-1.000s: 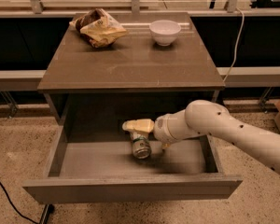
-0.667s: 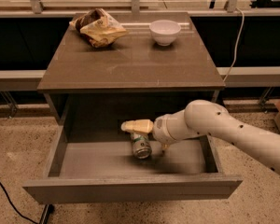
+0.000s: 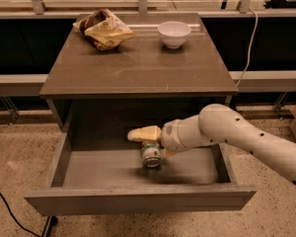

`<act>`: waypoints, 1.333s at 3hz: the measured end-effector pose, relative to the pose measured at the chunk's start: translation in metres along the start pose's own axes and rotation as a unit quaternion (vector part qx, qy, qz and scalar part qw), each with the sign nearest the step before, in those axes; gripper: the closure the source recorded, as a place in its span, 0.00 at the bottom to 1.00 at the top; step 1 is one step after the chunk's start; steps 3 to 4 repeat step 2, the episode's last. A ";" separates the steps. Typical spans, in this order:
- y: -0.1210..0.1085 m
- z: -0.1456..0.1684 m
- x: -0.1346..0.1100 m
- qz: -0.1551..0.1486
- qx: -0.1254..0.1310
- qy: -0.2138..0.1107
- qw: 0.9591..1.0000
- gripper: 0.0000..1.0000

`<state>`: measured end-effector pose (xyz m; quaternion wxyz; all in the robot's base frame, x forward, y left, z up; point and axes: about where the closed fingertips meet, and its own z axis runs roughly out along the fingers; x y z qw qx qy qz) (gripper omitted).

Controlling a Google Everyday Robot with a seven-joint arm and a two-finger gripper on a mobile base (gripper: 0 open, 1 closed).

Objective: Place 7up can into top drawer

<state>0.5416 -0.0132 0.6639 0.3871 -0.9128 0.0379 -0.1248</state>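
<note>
The open top drawer (image 3: 64,157) holds the 7up can (image 3: 152,155), end-on near its middle. The hand (image 3: 149,143) reaches in from the right, open at the can. A white bowl (image 3: 174,33) stands near the back edge of the surface (image 3: 138,68).

On the brown cabinet top (image 3: 138,68) I see a crumpled yellow-brown snack bag (image 3: 102,28) near the back left corner and a white round bowl (image 3: 174,33) standing upright at the back, right of the middle; the two are well apart. A pale cable (image 3: 249,43) runs down behind the top's right side. A black cable (image 3: 10,214) lies on the speckled floor (image 3: 19,157) at the lower left. My gripper (image 3: 147,142) is below that top and in front of it, well apart from bag and bowl
</note>
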 end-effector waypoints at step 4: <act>-0.011 -0.020 -0.005 0.004 -0.007 0.018 1.000 0.00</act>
